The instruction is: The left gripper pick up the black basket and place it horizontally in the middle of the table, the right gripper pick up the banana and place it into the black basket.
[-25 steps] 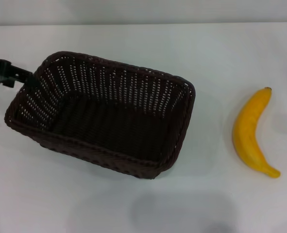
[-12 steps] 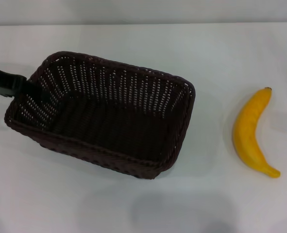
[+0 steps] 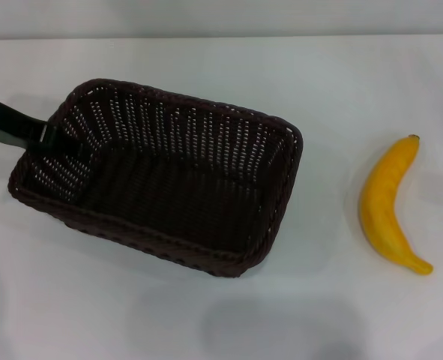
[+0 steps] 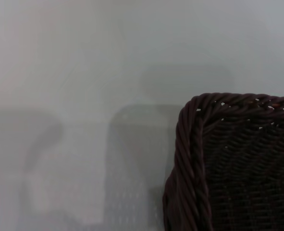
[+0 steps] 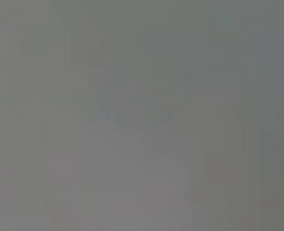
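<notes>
The black basket [image 3: 178, 102] stands on the white table [image 3: 116, 315], left of centre, its long side slanting down to the right, with nothing in it. My left gripper [image 3: 44, 138] comes in from the left edge as a slim black arm and meets the rim of the basket's left short side. The left wrist view shows one braided corner of the basket [image 4: 195, 159] over bare table. The banana [image 3: 383, 206] lies on the table to the right of the basket, apart from it, stem tip pointing away from me. The right gripper is out of view.
The table's far edge [image 3: 221, 37] meets a pale wall at the back. The right wrist view shows only a plain grey surface. Bare tabletop lies between the basket and the banana and in front of both.
My left gripper has moved down and to the right, from outside the basket's left rim to over it. The basket has shifted very slightly. The banana has not moved.
</notes>
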